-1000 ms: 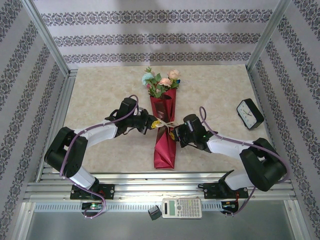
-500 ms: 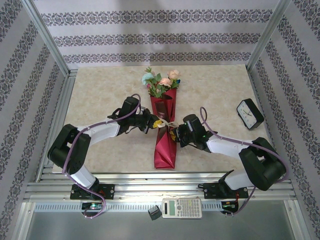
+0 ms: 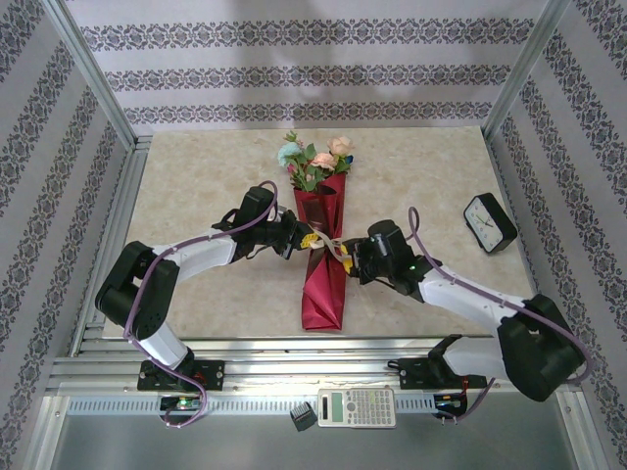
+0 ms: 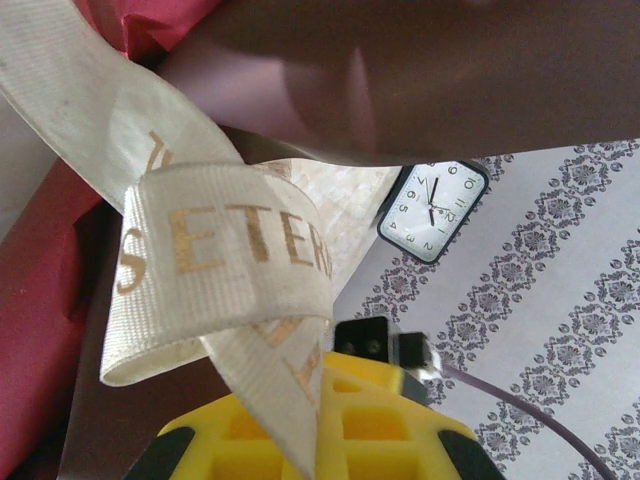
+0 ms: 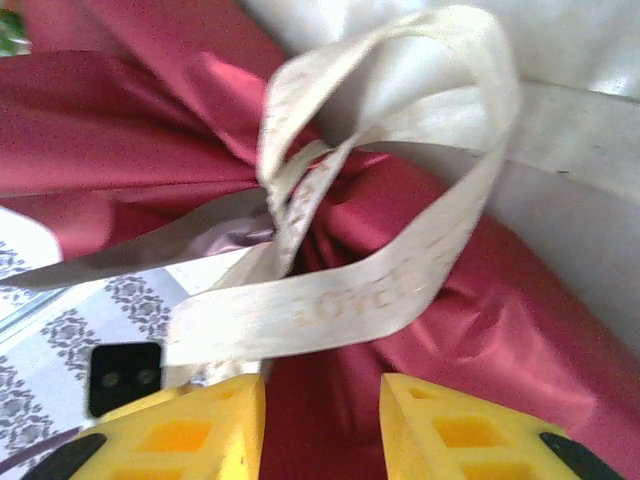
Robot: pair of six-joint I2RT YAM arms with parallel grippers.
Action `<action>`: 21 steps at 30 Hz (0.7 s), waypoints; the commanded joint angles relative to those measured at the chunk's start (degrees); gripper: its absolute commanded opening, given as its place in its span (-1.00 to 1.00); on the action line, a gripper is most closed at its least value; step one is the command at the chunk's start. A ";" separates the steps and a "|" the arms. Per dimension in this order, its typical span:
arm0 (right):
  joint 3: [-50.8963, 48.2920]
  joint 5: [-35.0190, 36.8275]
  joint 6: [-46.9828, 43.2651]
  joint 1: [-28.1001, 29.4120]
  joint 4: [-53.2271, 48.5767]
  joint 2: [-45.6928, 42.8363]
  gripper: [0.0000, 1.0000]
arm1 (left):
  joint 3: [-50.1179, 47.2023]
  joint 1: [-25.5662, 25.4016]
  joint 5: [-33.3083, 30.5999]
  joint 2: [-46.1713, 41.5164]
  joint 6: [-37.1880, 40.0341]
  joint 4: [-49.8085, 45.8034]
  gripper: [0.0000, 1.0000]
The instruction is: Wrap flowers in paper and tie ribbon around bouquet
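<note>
Right, step in hand: snugging the knot of the cream woven ribbon with gold lettering (image 5: 400, 290) at the waist of the narrow crimson paper-cone bouquet (image 3: 323, 284).
Bouquet: it lies flat on the pale marble-patterned table (image 3: 196, 176), blooms at its far end, tip toward the arm bases.
Left claw (image 3: 294, 239): fully closed just left of the bouquet's waist. One ribbon tail runs into its yellow fingers, so I judge it pinched there.
Right claw (image 3: 353, 257): jaws partly apart just right of the bouquet's waist, red paper showing in the gap, nothing gripped. A ribbon loop stands just beyond its fingers.
How I do it well: I take the loose loop near the knot, not the paper, then pull outward from the bouquet, level and gently, against the left claw.
Risk: a lopsided tug could roll the cone or crease the paper.
</note>
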 commanded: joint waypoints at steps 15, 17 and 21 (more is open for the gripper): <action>6.15 4.05 6.02 -1.68 6.12 11.84 -0.45 | 1.62 -0.94 0.08 0.32 1.28 -1.28 -1.00; 6.52 3.87 6.36 -1.68 6.83 13.43 -0.47 | 1.63 -0.99 0.03 0.31 1.14 -1.22 -1.00; 6.98 3.27 7.91 -1.78 10.03 16.72 -0.49 | 1.70 -1.04 0.05 0.20 1.20 -1.17 -1.00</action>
